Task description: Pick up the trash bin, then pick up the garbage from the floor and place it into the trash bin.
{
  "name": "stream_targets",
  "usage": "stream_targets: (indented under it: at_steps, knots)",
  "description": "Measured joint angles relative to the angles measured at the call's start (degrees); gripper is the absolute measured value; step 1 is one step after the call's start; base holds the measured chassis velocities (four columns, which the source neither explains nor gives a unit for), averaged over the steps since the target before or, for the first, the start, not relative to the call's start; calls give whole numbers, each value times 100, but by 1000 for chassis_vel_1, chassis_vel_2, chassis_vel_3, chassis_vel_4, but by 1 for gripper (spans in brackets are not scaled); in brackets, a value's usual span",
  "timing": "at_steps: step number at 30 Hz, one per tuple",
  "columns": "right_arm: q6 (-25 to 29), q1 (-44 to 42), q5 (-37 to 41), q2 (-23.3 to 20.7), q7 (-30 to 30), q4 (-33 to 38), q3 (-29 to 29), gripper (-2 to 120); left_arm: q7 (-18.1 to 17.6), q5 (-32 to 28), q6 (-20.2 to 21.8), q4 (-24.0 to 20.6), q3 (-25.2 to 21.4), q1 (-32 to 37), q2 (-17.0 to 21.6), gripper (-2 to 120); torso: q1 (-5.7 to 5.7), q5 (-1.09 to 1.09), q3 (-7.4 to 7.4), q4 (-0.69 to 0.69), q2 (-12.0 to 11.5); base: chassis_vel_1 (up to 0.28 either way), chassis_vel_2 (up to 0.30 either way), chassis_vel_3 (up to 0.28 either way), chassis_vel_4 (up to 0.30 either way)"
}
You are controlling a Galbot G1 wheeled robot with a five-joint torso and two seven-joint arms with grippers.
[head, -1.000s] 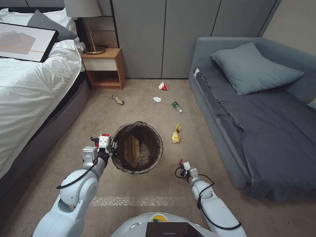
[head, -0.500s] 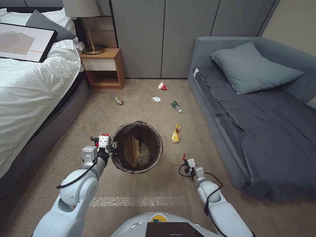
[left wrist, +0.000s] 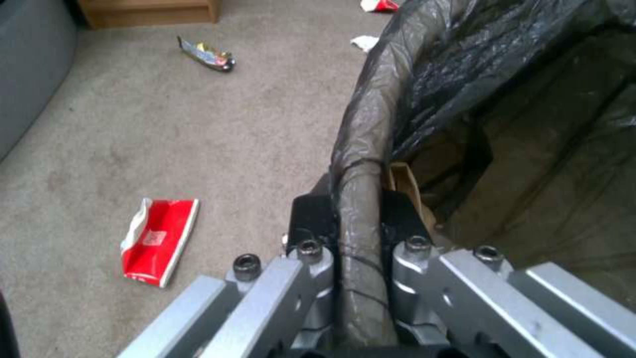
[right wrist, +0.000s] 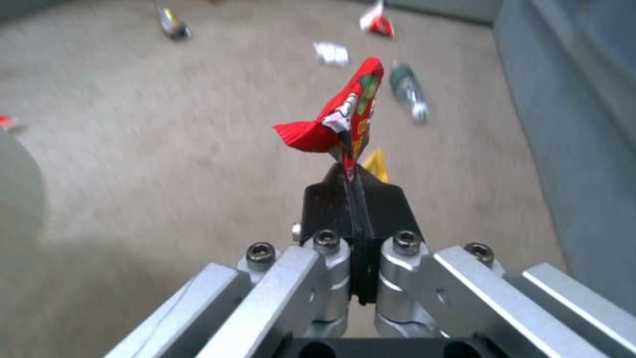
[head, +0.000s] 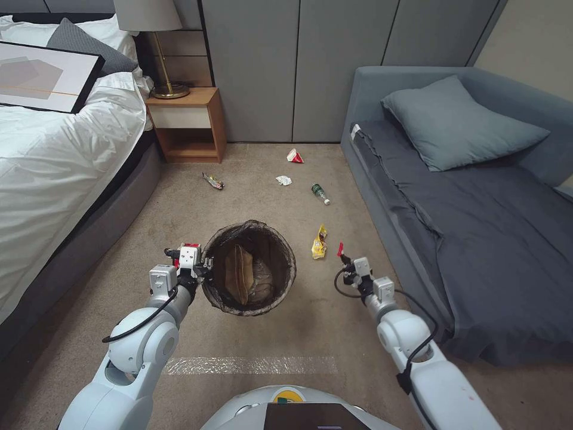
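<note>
The trash bin, a round bucket lined with a dark bag, hangs off the carpet with my left gripper shut on its near-left rim. A tan paper bag lies inside it. My right gripper, to the right of the bin, is shut on a tiny red wrapper that sticks up from its fingers. More garbage lies on the floor: a yellow wrapper, a green bottle, a white tissue, a red-and-white packet, a foil wrapper and a red packet below the left gripper.
A white bed runs along the left and a grey sofa along the right. A wooden nightstand with a lamp stands at the back left, before grey wall panels. A shiny tape strip crosses the carpet near my base.
My right gripper has moved up from the carpet with the red wrapper in it. The left arm and bin have stayed still.
</note>
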Motion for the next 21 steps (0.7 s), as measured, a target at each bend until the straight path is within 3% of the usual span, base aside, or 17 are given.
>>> stream_targets:
  at_steps: [9,16,21]
  knots:
    - [-630,240,1543,-794,-168,1401,-27,0,-14,23,37,90,117,-27,0,5,0,0,0,0,0,0,0,0,0]
    - [-727,653,1966,-1157,-565,1736,-262,0,-45,19,109,149,231,-81,19,5,0,0,0,0,0,0,0,0,0]
    - [-881,1335,2401,-1357,-787,1857,-886,0,-131,-11,203,243,335,-188,4,5,0,-1,0,1,0,0,0,0,0]
